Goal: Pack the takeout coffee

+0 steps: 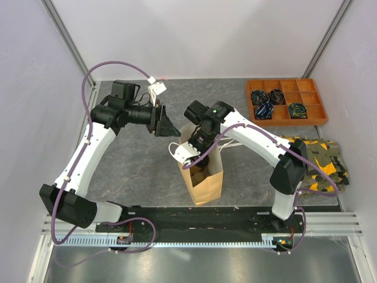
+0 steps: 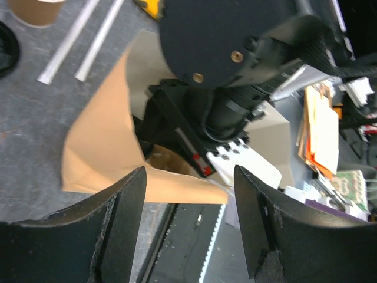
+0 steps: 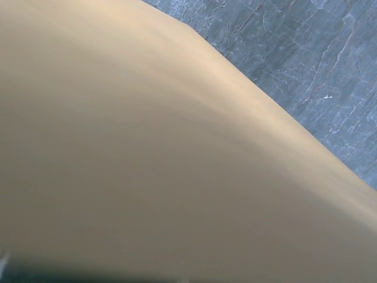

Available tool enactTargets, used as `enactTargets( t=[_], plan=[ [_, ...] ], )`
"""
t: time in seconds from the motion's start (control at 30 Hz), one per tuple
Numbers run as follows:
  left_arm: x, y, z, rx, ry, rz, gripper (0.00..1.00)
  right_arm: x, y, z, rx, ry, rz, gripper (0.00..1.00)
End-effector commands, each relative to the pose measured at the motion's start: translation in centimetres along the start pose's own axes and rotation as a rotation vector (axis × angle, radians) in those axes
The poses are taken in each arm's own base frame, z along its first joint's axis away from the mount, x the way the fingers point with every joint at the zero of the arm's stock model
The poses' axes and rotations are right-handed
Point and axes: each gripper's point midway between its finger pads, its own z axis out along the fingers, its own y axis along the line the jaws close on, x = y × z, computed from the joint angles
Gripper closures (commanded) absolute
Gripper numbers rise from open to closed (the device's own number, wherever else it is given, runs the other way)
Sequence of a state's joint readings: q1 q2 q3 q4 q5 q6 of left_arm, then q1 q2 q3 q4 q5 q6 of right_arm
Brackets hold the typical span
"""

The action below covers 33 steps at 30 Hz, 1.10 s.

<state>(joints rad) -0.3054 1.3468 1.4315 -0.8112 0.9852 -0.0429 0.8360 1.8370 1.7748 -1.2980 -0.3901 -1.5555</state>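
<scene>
A tall tan paper bag (image 1: pixel 209 183) with white handles stands open at the table's near middle. My right arm's wrist (image 1: pixel 203 138) reaches down into its mouth, and its gripper is hidden inside. The right wrist view is filled by the bag's paper wall (image 3: pixel 147 147). My left gripper (image 1: pixel 169 126) hovers just left of the bag's top, open and empty, with its jaws (image 2: pixel 191 224) wide apart. In the left wrist view one tan takeout coffee cup (image 2: pixel 35 10) and the edge of a black lid (image 2: pixel 5 53) sit on the table beyond the bag (image 2: pixel 100 147).
Two white wrapped straws (image 2: pixel 82 41) lie near the cup. An orange compartment tray (image 1: pixel 285 100) with coiled cables is at the back right. A camouflage cloth (image 1: pixel 321 162) lies at the right edge. White walls enclose the table.
</scene>
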Motion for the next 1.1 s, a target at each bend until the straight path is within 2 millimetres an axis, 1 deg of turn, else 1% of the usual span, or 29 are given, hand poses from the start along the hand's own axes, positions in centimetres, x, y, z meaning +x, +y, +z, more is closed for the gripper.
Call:
enactTargets(
  t=[0.0, 0.13, 0.23, 0.33, 0.37, 0.43, 0.47, 0.5, 0.53, 0.6, 0.63, 0.7, 0.73, 0.83, 0.97, 1.07],
  plan=[
    [0.2, -2.4, -0.5, 0.084, 0.017, 0.058, 0.32, -0.5, -0.4, -1.1, 0.033, 0.003, -0.009, 0.96],
    [1.1, -3.1, -0.8, 0.119, 0.030, 0.093, 0.32, -0.5, -0.4, -1.1, 0.034, 0.006, -0.005, 0.96],
    [2.0, -2.7, -0.8, 0.110, 0.061, 0.086, 0.34, -0.4, -0.4, -1.1, 0.034, 0.009, -0.005, 0.96],
    [2.8, -2.2, -0.7, 0.104, 0.090, 0.078, 0.39, -0.4, -0.4, -1.1, 0.034, 0.009, -0.001, 0.96],
    [2.9, -2.1, -0.7, 0.102, 0.095, 0.079, 0.42, -0.4, -0.5, -1.1, 0.036, 0.009, -0.003, 0.96],
    [3.5, -1.9, -0.7, 0.107, 0.111, 0.081, 0.46, -0.4, -0.5, -1.1, 0.036, 0.009, -0.003, 0.96],
    [3.5, -1.8, -0.7, 0.101, 0.115, 0.085, 0.51, -0.4, -0.5, -1.1, 0.037, 0.011, -0.001, 0.96],
    [3.7, -1.8, -0.7, 0.102, 0.119, 0.089, 0.53, -0.4, -0.5, -1.1, 0.037, 0.011, -0.001, 0.96],
    [3.8, -1.8, -0.8, 0.104, 0.121, 0.105, 0.60, -0.4, -0.5, -1.1, 0.039, 0.011, -0.004, 0.96],
    [4.3, -1.7, -0.8, 0.106, 0.134, 0.102, 0.65, -0.5, -0.6, -1.2, 0.041, 0.011, -0.004, 0.96],
    [4.4, -1.7, -0.8, 0.106, 0.134, 0.111, 0.72, -0.6, -0.6, -1.3, 0.044, 0.008, -0.007, 0.96],
    [4.6, -1.5, -0.8, 0.097, 0.142, 0.110, 0.79, -1.0, -0.5, -1.5, 0.045, -0.010, -0.015, 0.96],
    [4.7, -1.4, -0.8, 0.098, 0.146, 0.113, 0.86, -1.0, -0.4, -1.5, 0.043, -0.012, -0.015, 0.96],
    [4.8, -1.0, -0.8, 0.086, 0.154, 0.115, 0.98, -1.1, -0.1, -1.4, 0.039, -0.021, -0.032, 0.96],
    [4.8, -0.8, -1.0, 0.072, 0.155, 0.125, 0.98, -1.0, -0.1, -1.3, 0.035, -0.018, -0.027, 0.96],
    [4.5, -0.1, -1.1, 0.047, 0.150, 0.125, 0.97, -0.9, -0.2, -1.3, 0.038, -0.014, -0.029, 0.97]
  ],
)
